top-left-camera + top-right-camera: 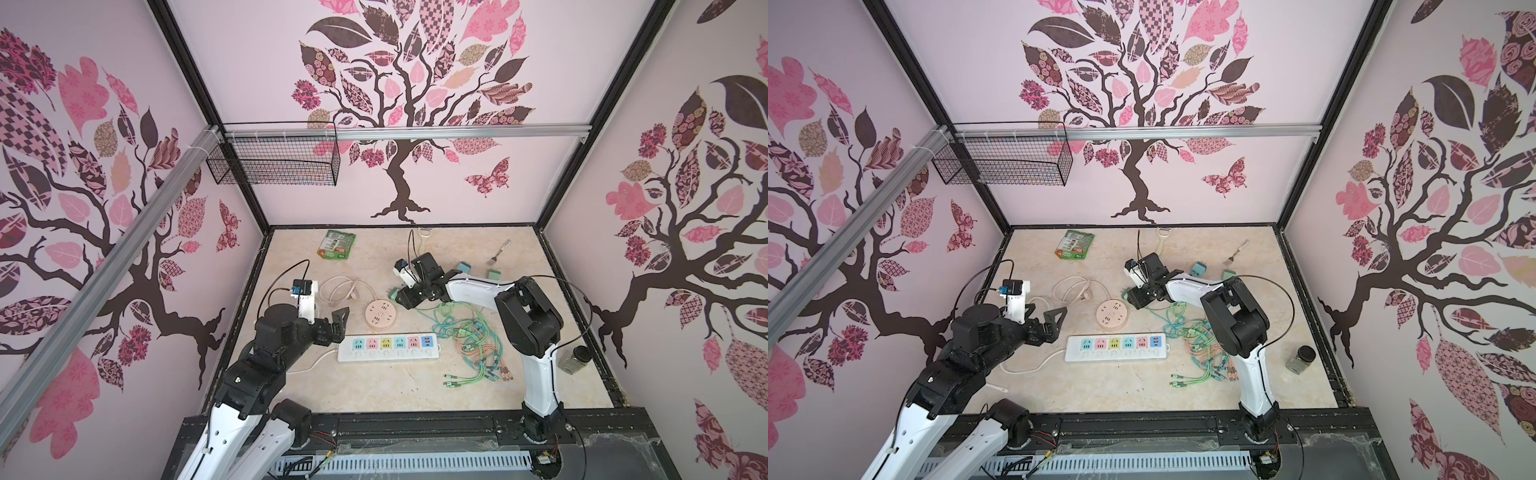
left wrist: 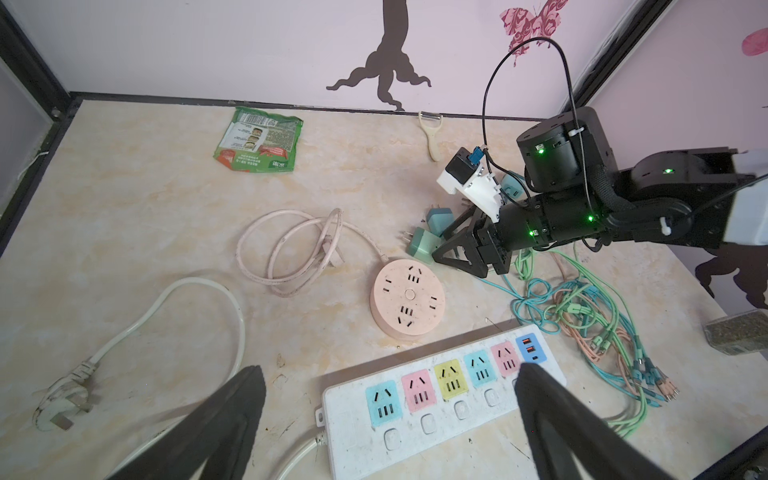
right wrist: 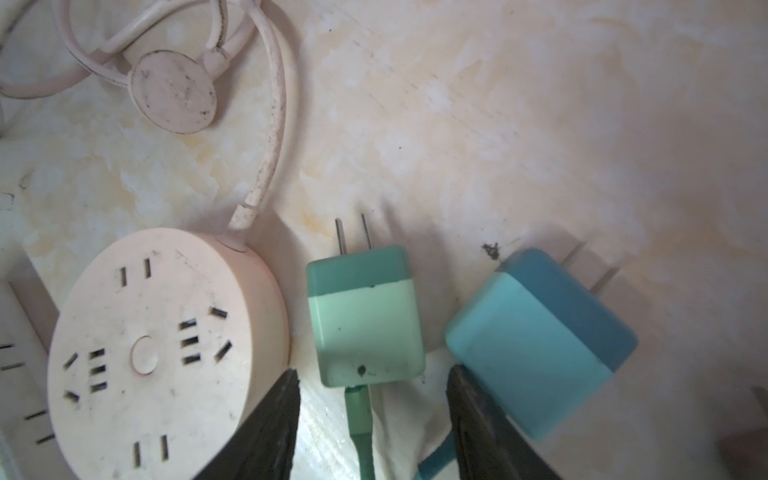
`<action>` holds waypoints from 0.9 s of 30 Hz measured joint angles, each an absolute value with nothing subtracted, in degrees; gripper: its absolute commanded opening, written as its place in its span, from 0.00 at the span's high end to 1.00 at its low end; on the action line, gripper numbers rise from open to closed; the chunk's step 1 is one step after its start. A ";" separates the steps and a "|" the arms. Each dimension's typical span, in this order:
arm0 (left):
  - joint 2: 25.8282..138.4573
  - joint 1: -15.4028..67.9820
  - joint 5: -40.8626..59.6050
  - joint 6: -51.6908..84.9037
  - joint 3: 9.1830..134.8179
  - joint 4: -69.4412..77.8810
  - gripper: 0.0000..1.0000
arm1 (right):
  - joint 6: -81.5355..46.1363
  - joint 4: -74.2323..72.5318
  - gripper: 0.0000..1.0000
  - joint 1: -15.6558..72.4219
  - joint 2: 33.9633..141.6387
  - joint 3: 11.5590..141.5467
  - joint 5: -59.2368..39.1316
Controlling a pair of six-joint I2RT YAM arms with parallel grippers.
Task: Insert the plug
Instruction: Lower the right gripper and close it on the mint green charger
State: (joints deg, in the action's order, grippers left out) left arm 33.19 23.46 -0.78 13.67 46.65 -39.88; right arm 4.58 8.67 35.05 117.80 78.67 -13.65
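Left tool (image 2: pixel 390 372) is hanging released over the strip (image 2: pixel 353 449); right tool (image 3: pixel 374 372), jaws apart and empty, is straddling the green plug (image 3: pixel 365 324) lying on the table (image 3: pixel 498 124) beside the socket (image 3: pixel 166 353). Its closing should be centring on the flanks, clear of the blue plug (image 3: pixel 536 345). The jar (image 1: pixel 573 357) is holding greenish grains; the basket (image 1: pixel 274 160) is showing nothing.

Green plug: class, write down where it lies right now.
In the right wrist view the green plug lies between the round pink socket and the blue plug, at the mouth of the open right gripper.
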 measured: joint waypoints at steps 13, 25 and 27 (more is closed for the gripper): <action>33.82 23.46 -0.80 13.67 46.65 -39.83 0.02 | 4.99 8.93 0.40 35.27 121.84 82.39 -13.50; 34.37 23.46 -0.78 13.67 46.65 -39.48 0.02 | 5.74 9.74 0.42 35.94 124.46 85.49 -11.68; 34.37 23.46 -0.78 13.67 46.65 -39.51 0.02 | 5.89 10.07 0.43 35.94 124.68 85.91 -11.22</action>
State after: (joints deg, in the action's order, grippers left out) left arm 34.37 23.46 -0.78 13.67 46.65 -39.51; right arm 5.89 10.07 35.94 124.68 85.91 -11.22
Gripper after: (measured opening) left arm 0.979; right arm 0.578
